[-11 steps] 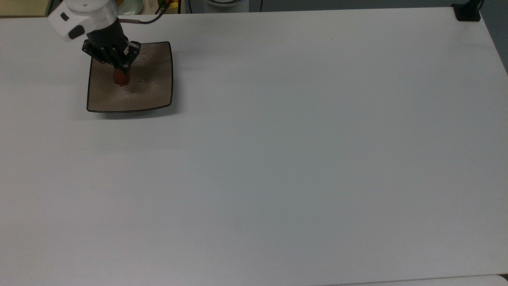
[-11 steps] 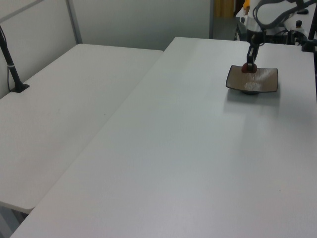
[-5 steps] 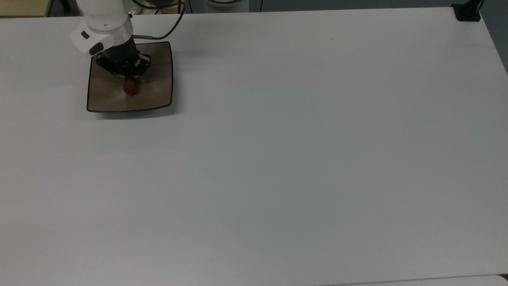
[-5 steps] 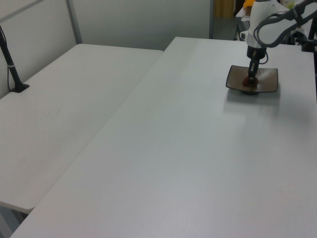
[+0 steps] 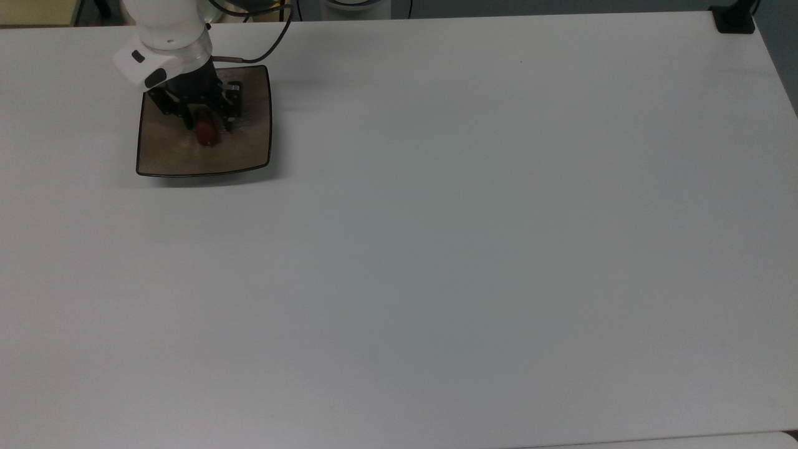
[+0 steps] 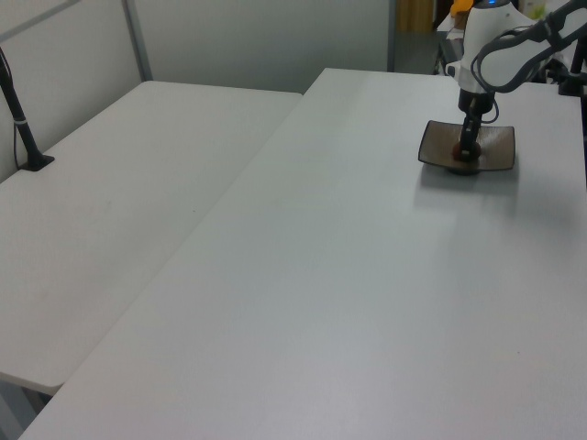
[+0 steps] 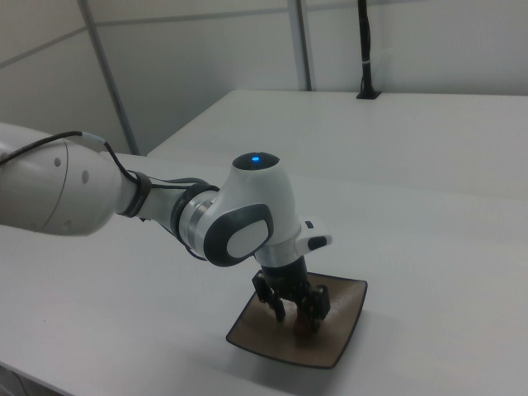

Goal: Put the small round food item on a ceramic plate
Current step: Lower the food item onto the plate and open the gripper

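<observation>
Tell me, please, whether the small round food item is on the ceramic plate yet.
On it: the small round food item lies on the ceramic plate, with the open gripper straddling it.

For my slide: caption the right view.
Gripper open over dark reddish-brown food lump on square tan-brown plate.

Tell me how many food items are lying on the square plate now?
1. The small round food item lies near the middle of the ceramic plate, between the open gripper fingers. Another piece could be hidden under the gripper.
</observation>
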Available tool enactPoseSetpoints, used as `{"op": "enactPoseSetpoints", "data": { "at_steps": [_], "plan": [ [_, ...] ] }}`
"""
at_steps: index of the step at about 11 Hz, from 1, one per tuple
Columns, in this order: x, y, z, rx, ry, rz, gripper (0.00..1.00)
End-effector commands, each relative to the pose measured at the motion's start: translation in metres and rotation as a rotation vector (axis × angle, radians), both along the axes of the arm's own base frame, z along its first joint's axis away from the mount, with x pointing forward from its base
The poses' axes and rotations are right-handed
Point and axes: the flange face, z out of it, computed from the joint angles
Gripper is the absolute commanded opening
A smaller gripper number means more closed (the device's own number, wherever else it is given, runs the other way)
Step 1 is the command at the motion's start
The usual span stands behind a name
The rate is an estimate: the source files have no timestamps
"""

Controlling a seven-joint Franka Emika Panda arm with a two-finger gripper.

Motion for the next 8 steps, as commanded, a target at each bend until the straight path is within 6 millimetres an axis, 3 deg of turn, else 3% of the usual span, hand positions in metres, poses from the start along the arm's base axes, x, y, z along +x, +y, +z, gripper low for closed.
{"op": "enactPoseSetpoints", "data": {
  "at_steps": [1,3,4,5,8],
  "plan": [
    [-0.006,0.003,0.002,0.0,0.027,0.008,1.0],
    [-0.007,0.003,0.007,0.002,0.026,0.005,1.0],
    [-0.003,0.003,0.019,0.002,0.026,-0.002,1.0],
    [0.004,0.009,0.039,0.005,0.026,-0.031,1.0],
    [0.032,0.033,0.127,0.007,0.053,-0.219,1.0]
  ]
}}
